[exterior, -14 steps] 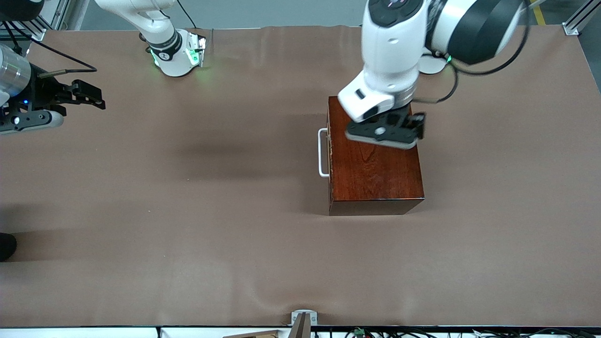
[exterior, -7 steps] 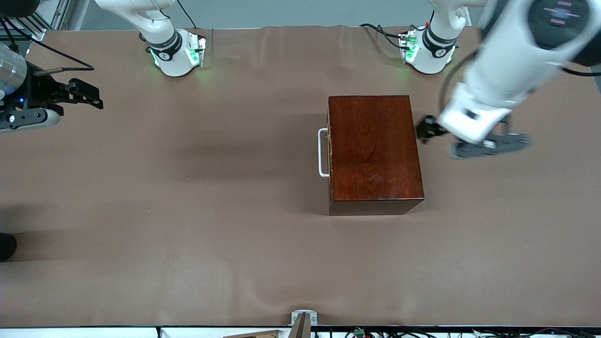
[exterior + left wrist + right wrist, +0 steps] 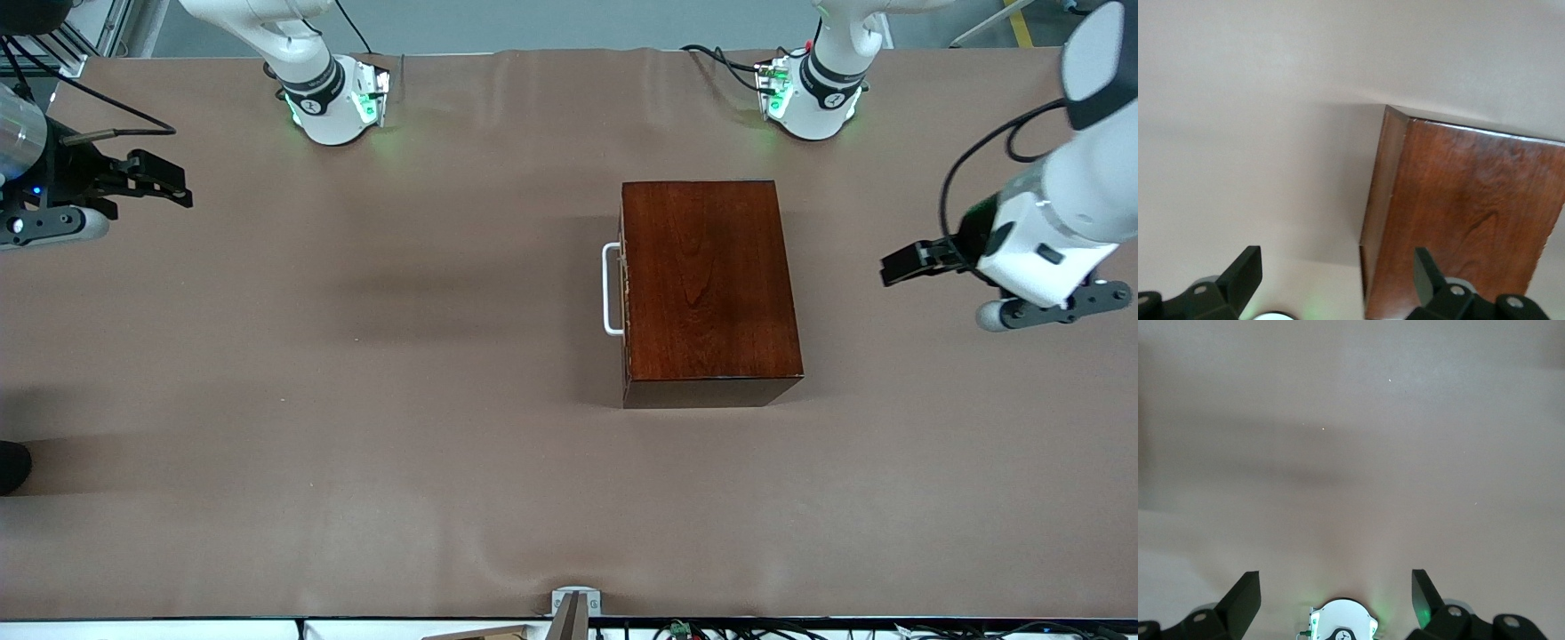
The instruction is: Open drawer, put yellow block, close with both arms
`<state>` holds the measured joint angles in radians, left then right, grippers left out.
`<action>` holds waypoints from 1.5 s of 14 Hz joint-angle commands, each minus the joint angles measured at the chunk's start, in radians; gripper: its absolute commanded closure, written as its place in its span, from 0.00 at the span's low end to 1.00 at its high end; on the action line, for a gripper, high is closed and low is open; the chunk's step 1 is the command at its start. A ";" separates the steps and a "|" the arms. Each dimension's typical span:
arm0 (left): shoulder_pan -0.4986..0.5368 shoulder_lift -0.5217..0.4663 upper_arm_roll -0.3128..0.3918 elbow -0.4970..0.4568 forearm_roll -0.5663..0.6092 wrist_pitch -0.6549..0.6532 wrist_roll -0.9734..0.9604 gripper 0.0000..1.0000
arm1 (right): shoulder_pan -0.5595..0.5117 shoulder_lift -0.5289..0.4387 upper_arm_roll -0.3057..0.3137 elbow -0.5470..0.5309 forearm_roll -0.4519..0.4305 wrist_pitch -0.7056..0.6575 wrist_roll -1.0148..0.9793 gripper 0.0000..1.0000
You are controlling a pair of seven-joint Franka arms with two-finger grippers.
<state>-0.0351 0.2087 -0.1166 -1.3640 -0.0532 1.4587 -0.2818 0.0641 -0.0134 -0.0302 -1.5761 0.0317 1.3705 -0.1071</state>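
Note:
The dark mahogany box (image 3: 711,284) stands mid-table, toward the left arm's end. Its drawer is shut, with only the white U-shaped handle (image 3: 610,289) sticking out toward the right arm's end. The yellow block is out of view. My left gripper (image 3: 900,265) is open and empty, up over bare table beside the box, toward the left arm's end. The left wrist view shows its open fingers (image 3: 1245,270) and the box's top and back side (image 3: 1471,213). My right gripper (image 3: 167,182) is open and empty at the right arm's end of the table, and also shows in its wrist view (image 3: 1336,587).
The table is covered with a brown cloth (image 3: 400,400). The right arm's base (image 3: 333,102) and the left arm's base (image 3: 809,93) glow green along the table's robot edge. The right arm's base also shows in the right wrist view (image 3: 1341,623).
My left gripper has swung off the top of the box and out toward the left arm's end of the table. The right gripper has barely moved. The box has not moved.

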 commanded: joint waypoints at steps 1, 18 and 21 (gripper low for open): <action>-0.009 -0.096 0.037 -0.110 -0.022 0.054 0.162 0.00 | 0.002 0.004 0.001 0.008 0.001 0.007 0.003 0.00; -0.012 -0.184 0.055 -0.239 0.036 0.149 0.190 0.00 | 0.003 0.004 0.001 0.008 0.001 0.024 0.004 0.00; -0.011 -0.178 0.055 -0.238 0.036 0.147 0.190 0.00 | 0.003 0.004 0.001 0.008 0.001 0.027 0.004 0.00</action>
<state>-0.0415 0.0404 -0.0607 -1.5985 -0.0370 1.6033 -0.0780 0.0650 -0.0129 -0.0290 -1.5762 0.0317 1.3971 -0.1071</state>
